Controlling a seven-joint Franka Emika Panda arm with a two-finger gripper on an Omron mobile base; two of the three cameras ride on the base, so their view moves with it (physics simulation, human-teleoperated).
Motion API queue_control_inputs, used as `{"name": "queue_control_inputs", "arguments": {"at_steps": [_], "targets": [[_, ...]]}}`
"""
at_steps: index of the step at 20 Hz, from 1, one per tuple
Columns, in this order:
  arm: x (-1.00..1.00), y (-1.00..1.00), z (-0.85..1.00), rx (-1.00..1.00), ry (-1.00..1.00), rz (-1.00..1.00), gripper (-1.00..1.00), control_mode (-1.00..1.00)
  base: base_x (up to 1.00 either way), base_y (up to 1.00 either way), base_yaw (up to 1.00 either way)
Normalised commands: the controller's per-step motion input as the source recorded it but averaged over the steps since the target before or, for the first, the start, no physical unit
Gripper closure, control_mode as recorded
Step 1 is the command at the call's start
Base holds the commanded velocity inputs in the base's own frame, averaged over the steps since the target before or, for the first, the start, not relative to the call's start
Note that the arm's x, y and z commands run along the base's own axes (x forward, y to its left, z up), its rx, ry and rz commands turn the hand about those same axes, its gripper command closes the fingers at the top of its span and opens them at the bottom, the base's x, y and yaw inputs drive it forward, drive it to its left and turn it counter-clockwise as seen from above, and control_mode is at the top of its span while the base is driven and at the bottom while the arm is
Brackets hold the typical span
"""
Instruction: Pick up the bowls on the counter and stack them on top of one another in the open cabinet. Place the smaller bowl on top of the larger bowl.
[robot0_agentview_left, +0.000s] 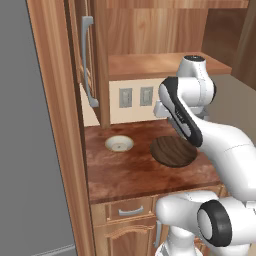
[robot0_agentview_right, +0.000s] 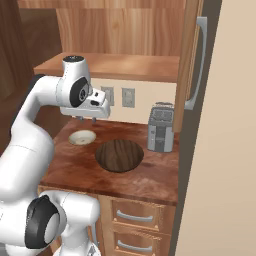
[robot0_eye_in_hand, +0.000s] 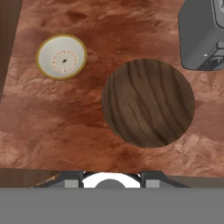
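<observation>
1. Left base view: two bowls on the counter (robot0_agentview_left: 135, 175). The smaller bowl (robot0_agentview_left: 119, 144), cream, sits at about 9 o'clock of the larger bowl (robot0_agentview_left: 171, 152), well apart from it. The brown bowl's upper right edge is hidden behind the arm. One open cabinet (robot0_agentview_left: 150, 65) above, with its shelf bare in what shows and its door (robot0_agentview_left: 85, 60) swung wide. Two wall outlets (robot0_agentview_left: 135, 96) below the shelf.
2. Right base view: the same two bowls, cream at 10 o'clock of brown. One grey toaster (robot0_agentview_right: 161, 129) stands near the brown bowl, at 2 o'clock. The gripper (robot0_agentview_right: 86, 120) hangs to the right of the cream bowl; its fingers are small, probably apart, but I cannot tell.
3. Hand view: both bowls lie whole and apart. The toaster is cut off at the upper right corner.
</observation>
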Motion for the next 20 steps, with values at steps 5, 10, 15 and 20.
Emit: {"name": "queue_control_inputs", "arguments": {"at_steps": [5,10,15,20], "targets": [[-0.1,0.02,-0.01,0.0,0.0,0.02,-1.0,-1.0,0.0,0.0,0.0],[-0.31,0.0,-0.08,-0.03,0.0,0.07,-1.0,-1.0,0.0,0.0,0.0],[-0.26,0.05,-0.07,-0.05,0.0,0.07,-1.0,-1.0,0.0,0.0,0.0],[-0.21,0.06,-0.07,-0.06,0.0,0.07,-1.0,-1.0,0.0,0.0,0.0]]}}
